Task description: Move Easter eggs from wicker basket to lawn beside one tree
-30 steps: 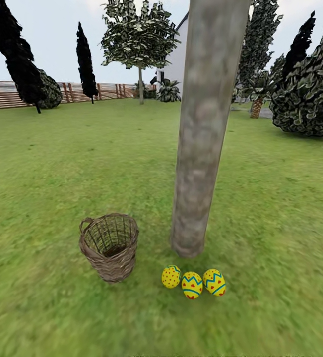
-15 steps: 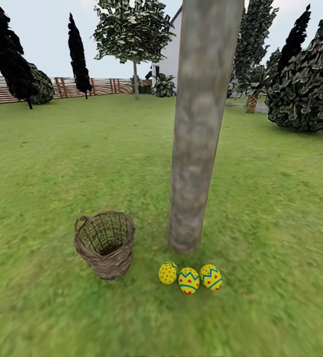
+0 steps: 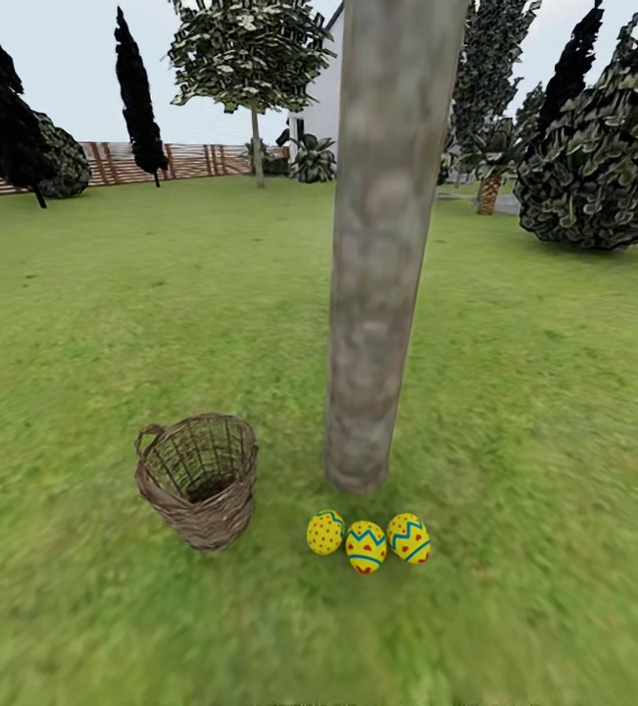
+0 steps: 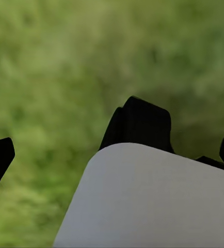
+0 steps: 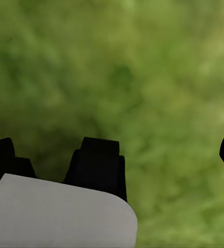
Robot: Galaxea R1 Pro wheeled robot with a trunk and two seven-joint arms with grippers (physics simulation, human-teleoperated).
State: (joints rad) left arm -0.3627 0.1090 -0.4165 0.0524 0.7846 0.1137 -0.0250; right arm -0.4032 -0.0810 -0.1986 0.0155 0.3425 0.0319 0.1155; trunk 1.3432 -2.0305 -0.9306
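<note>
Three Easter eggs [image 3: 368,538] lie in a row on the lawn [image 3: 113,314], just in front of the base of the tree [image 3: 377,245]. The outer two each sit just beside or against the middle egg. Each egg is bright yellow: the left one carries red dots, the other two blue zigzag bands with red marks.

The wicker basket [image 3: 198,479] stands upright on the grass to the left of the eggs, apart from them and near the trunk. Its brown open weave shows no egg inside.

The left gripper [image 4: 112,150] hangs over blurred green grass; its dark fingertips stand spread apart, holding nothing. The right gripper [image 5: 117,152] likewise has its fingertips spread wide over grass, empty.

Beyond, a brown slatted fence [image 3: 181,160], dark columnar trees [image 3: 134,93], a rounded bush [image 3: 603,157] and a white house [image 3: 323,98] border the garden.
</note>
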